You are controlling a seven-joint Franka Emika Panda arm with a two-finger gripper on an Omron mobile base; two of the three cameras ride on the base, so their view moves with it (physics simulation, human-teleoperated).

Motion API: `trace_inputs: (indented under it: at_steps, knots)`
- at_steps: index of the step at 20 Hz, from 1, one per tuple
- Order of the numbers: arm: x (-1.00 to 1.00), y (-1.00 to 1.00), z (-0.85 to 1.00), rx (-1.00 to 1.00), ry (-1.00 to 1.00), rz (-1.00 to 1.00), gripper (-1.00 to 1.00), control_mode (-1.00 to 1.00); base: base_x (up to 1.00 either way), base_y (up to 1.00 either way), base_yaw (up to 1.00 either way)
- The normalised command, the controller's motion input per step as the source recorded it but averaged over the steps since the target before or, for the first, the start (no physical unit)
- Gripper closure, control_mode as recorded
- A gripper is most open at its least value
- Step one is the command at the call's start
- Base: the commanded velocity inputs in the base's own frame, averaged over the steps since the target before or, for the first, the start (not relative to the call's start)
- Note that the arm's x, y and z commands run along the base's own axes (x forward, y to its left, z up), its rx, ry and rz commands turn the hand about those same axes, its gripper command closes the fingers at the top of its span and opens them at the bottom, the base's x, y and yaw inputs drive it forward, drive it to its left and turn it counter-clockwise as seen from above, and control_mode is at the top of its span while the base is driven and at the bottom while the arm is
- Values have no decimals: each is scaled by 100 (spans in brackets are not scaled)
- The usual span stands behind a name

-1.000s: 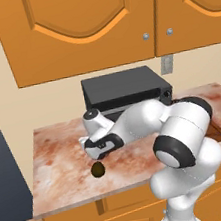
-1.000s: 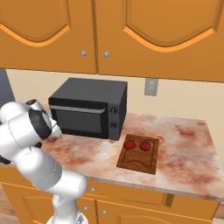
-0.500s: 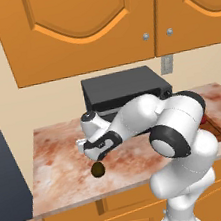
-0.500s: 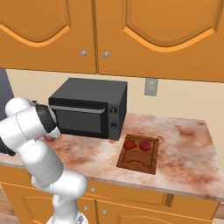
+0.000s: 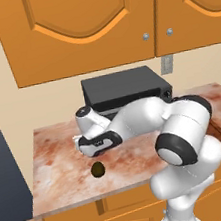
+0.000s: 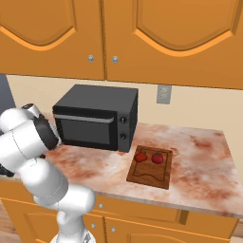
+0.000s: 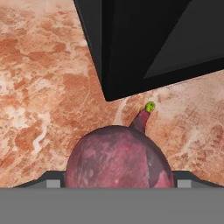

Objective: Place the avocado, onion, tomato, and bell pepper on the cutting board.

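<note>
Fingers (image 7: 57,178) closed around the onion (image 7: 118,157)

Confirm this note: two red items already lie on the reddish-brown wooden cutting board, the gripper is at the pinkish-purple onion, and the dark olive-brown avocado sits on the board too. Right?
One point is wrong. The dark olive-brown avocado is not on the reddish-brown wooden cutting board; the left base view shows it on the marbled countertop, just below the gripper. The two red items on the board and the pinkish-purple onion at the gripper stand.

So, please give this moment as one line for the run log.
tool: shut on onion | avocado: on counter | board: two red items
</note>
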Motion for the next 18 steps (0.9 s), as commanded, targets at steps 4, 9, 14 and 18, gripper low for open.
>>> trace_inputs:
  at_steps: [4, 9, 14, 18]
  knots:
    - [-17, -19, 40, 0, 2, -3, 100, -100, 0, 0, 0]
    - [-6, -47, 20, 2, 4, -1, 100, -100, 0, 0, 0]
    - [-4, -40, 7, 1, 4, -2, 100, -100, 0, 0, 0]
    - [-3, -44, 0, 0, 1, -3, 100, -100, 0, 0, 0]
